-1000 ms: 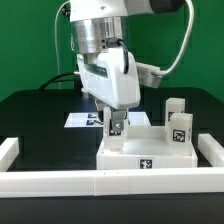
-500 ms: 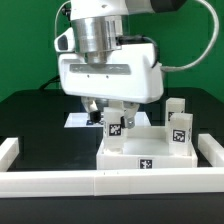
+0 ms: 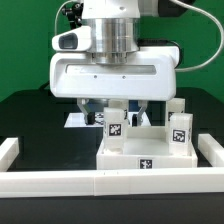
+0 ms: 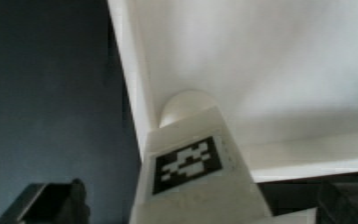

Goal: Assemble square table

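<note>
No words, brands or numbers are legible; only black-and-white square tags show.

Taking the square slab (image 3: 140,150) as landmark: one tag sits on its front rim, one on the leg (image 3: 117,125) standing at its left end, one on another leg (image 3: 180,128) at the exterior view's right.

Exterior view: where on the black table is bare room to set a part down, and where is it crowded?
Bare black table lies on the exterior view's left, bordered by the front border rail, the tabletop slab and the marker board. It is crowded around the slab: the tool is open around a leg there, and more legs stand at its right.
</note>
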Controlling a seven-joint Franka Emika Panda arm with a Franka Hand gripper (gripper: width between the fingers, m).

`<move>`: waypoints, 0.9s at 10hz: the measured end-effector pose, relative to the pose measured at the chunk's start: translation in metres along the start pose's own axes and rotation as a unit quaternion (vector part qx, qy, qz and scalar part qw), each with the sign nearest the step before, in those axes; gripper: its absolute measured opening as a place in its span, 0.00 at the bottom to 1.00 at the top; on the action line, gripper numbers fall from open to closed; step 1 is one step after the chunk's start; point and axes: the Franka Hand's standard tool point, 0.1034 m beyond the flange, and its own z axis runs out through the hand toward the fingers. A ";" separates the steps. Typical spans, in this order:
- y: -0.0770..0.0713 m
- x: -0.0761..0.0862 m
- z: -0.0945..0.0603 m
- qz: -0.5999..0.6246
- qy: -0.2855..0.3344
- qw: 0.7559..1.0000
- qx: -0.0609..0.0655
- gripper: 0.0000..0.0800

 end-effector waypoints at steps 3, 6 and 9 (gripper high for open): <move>0.006 0.003 -0.003 -0.088 0.003 0.996 0.001 0.81; 0.008 0.003 -0.003 -0.115 0.003 0.993 0.000 0.47; 0.008 0.003 -0.002 -0.108 0.002 0.994 0.001 0.37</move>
